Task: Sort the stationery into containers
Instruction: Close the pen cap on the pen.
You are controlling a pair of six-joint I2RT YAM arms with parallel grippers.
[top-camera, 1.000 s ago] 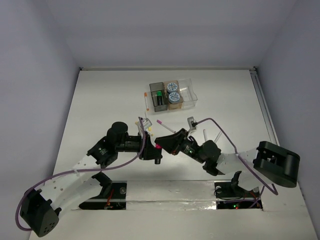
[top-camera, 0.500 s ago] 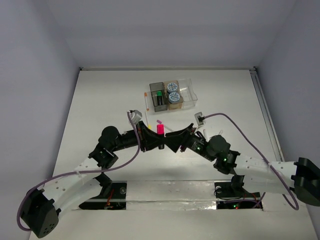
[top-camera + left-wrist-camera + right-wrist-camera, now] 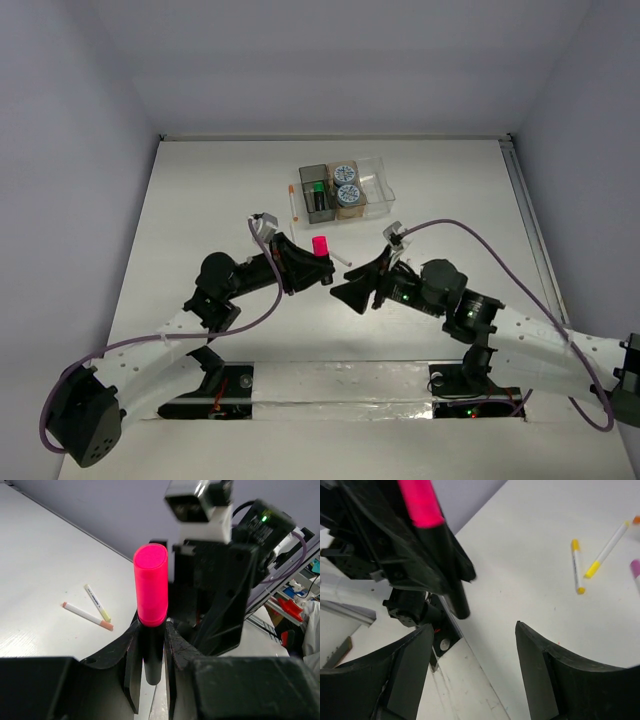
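My left gripper (image 3: 151,632) is shut on a short black marker (image 3: 151,587) with a bright pink cap, held upright above the table. From above, that marker (image 3: 320,246) stands out of the left gripper (image 3: 316,270). Just to its right, my right gripper (image 3: 345,291) is open and holds nothing; in its own view the right gripper (image 3: 475,650) has the marker (image 3: 447,577) ahead, clear of its fingers. The containers (image 3: 345,190) sit at the back: the grey bin (image 3: 308,172) holds a green-capped marker, the amber bin (image 3: 360,209) two tape rolls (image 3: 347,184).
An orange-capped pen (image 3: 292,204) lies left of the bins. Two thin pens (image 3: 85,614) lie on the table beyond the left gripper. Yellow-capped pens (image 3: 576,566) and a magenta cap (image 3: 635,568) lie ahead of the right gripper. The clear bin (image 3: 385,186) is rightmost.
The right gripper opened, let go of the marker and drew back to the right. The left gripper, still shut on the marker, carried it away from the near edge toward the bins.
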